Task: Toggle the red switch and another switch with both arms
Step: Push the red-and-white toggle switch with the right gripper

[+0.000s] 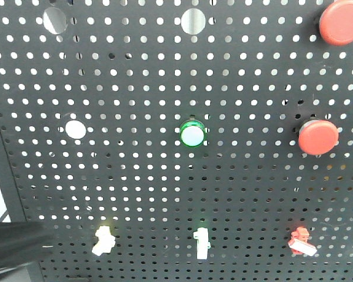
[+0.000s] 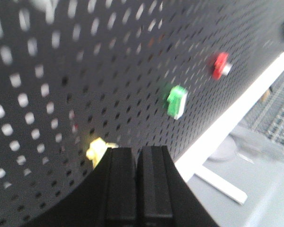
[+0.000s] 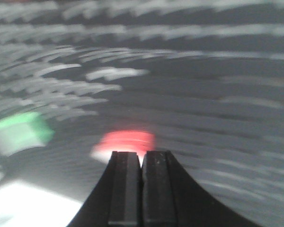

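On the black perforated panel (image 1: 165, 88), the red switch (image 1: 301, 242) sits at the bottom right, its white lever tilted down to the right. The other switch (image 1: 103, 238), white with a pale yellow glow, sits at the bottom left. My left gripper (image 2: 136, 150) is shut with nothing held, and the yellow switch (image 2: 98, 148) lies just left of its tips. My right gripper (image 3: 142, 153) is shut and empty, with the red switch (image 3: 125, 142) blurred right behind its tips. Only a dark blurred arm part (image 1: 15, 241) shows in the front view.
A white toggle with a green base (image 1: 202, 242) stands between the two switches. Above are a green-ringed round light (image 1: 193, 134) and two big round red push buttons (image 1: 318, 137) (image 1: 341, 22). A white frame bar (image 2: 236, 113) edges the panel.
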